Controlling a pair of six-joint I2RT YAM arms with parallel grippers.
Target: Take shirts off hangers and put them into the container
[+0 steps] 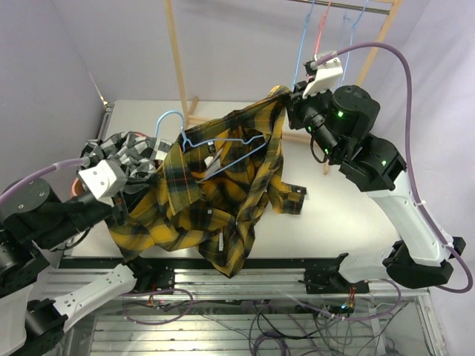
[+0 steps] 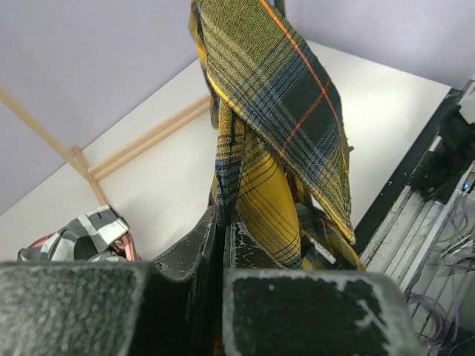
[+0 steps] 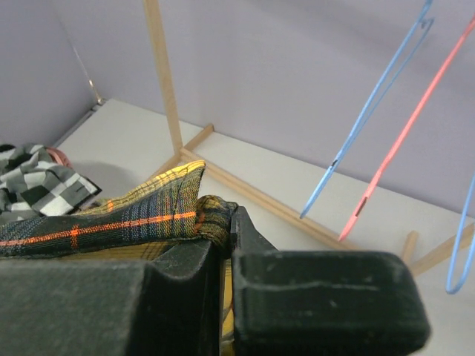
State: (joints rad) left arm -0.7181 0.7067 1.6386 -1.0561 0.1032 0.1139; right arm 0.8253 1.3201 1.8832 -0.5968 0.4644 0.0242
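Note:
The yellow-and-black plaid shirt (image 1: 200, 200) hangs stretched between my two grippers above the table. A light blue wire hanger (image 1: 215, 144) still sits inside it, with its hook (image 1: 171, 119) poking out at the upper left. My left gripper (image 2: 223, 222) is shut on the shirt's lower left edge (image 2: 282, 96). At the upper right, my right gripper (image 3: 226, 215) is shut on a bunched edge of the same shirt (image 3: 133, 215). The black-and-white checked shirt (image 1: 126, 152) lies piled in the salmon-pink container (image 2: 132, 248) at the left, which is mostly hidden.
A light wooden rack (image 1: 177, 52) stands at the back, its base rails on the table (image 1: 326, 215). Bare hangers hang from its top bar: a blue one (image 3: 371, 104), a pink-red one (image 3: 408, 126) and another blue one (image 3: 464, 245), close to my right gripper.

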